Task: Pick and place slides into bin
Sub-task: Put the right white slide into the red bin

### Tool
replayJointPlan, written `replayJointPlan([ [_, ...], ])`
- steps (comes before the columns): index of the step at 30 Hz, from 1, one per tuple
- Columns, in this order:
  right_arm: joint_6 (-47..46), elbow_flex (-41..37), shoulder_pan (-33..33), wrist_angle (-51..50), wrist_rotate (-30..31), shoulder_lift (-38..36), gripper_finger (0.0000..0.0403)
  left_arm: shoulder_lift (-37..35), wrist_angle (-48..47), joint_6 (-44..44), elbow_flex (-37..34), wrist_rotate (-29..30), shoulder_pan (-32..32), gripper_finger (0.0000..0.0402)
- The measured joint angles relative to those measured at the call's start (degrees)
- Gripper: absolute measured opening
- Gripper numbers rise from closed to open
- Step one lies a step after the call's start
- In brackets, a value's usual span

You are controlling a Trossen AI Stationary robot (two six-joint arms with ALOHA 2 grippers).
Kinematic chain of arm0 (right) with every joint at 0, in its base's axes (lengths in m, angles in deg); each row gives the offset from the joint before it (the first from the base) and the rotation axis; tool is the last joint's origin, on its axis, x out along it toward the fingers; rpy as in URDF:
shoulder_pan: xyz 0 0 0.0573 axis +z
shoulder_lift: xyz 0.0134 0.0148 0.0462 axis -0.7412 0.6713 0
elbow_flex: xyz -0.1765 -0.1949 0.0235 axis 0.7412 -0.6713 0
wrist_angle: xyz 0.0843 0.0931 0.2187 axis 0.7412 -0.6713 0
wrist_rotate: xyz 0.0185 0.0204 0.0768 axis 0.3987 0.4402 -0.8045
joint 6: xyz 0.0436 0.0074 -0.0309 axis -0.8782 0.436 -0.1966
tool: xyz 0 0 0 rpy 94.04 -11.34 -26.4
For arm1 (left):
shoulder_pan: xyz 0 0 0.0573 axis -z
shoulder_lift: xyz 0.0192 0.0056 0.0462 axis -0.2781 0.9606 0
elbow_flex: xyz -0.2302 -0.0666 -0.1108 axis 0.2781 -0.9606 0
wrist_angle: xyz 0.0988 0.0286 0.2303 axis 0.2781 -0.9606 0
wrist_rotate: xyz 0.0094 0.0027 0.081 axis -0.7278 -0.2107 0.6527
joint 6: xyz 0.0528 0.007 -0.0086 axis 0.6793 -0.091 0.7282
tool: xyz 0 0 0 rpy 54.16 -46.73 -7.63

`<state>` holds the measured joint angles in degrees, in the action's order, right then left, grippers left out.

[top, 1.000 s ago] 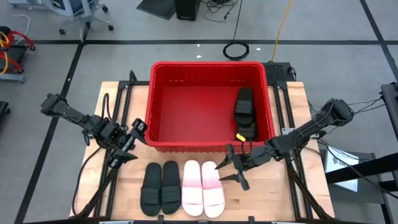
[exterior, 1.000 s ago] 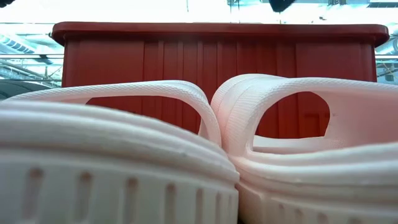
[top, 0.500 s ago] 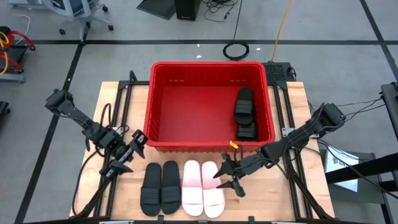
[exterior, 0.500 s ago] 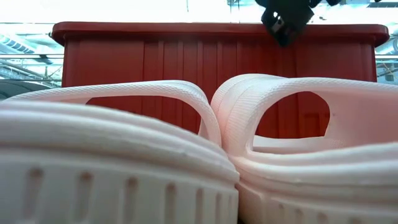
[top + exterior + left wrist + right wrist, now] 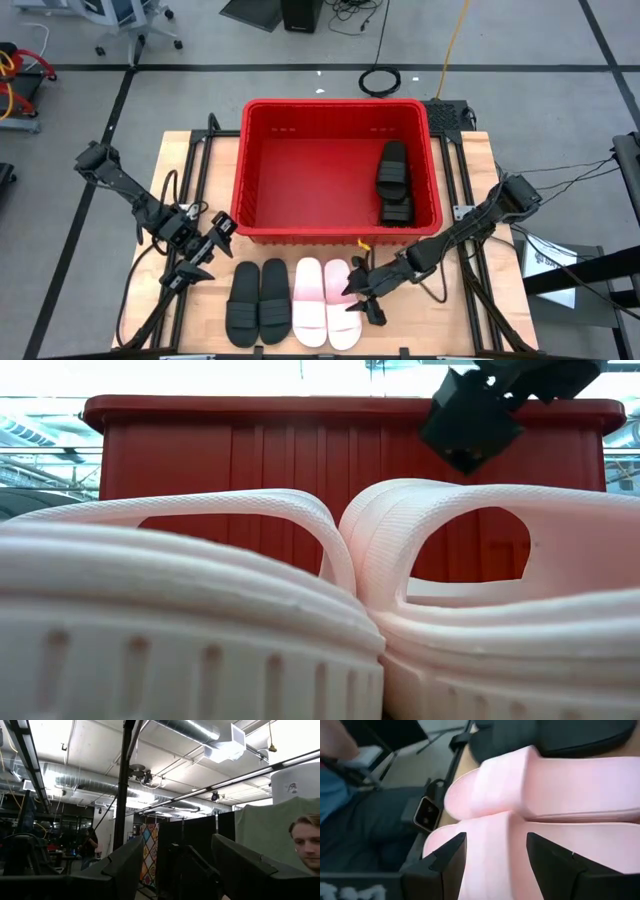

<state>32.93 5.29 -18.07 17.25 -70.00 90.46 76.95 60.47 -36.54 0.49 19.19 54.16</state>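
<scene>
Nearest the table's front edge lay four foam slides in a row: a matte black pair (image 5: 258,301) and a pale pink pair (image 5: 327,301) with wide ribbed straps and slotted soles. The right gripper (image 5: 359,296) hovered at the pink pair's right-hand slide, its dark fingers (image 5: 449,860) half open over the strap. The left gripper (image 5: 196,265) waited beside the black pair, fingers parted. Beyond stood the large red ribbed plastic bin (image 5: 250,215), two black slides (image 5: 393,182) inside. No writing was legible.
</scene>
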Motion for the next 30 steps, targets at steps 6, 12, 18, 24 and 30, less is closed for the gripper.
replayJointPlan([
  [6,2.6,6.9,0.0,-5.5,-1.0,5.3,0.0196,0.0,0.0,0.0,0.0,0.0,0.0,0.0241],
  [12,2.9,10.5,-0.2,-10.1,-1.1,9.2,0.0196,0.0,0.0,-0.1,0.0,0.0,0.0,0.0241],
  [18,0.2,10.6,-1.3,-10.7,-4.3,10.0,0.0196,0.0,0.0,-0.1,0.0,0.0,0.0,0.0241],
  [24,-2.0,10.6,-0.8,-12.5,-7.4,10.1,0.0196,0.0,0.0,-0.1,0.0,0.0,0.0,0.0241],
  [30,-3.1,10.6,-0.4,-12.3,-9.8,10.0,0.0189,0.0,0.0,-0.1,0.0,0.0,0.0,0.0241],
])
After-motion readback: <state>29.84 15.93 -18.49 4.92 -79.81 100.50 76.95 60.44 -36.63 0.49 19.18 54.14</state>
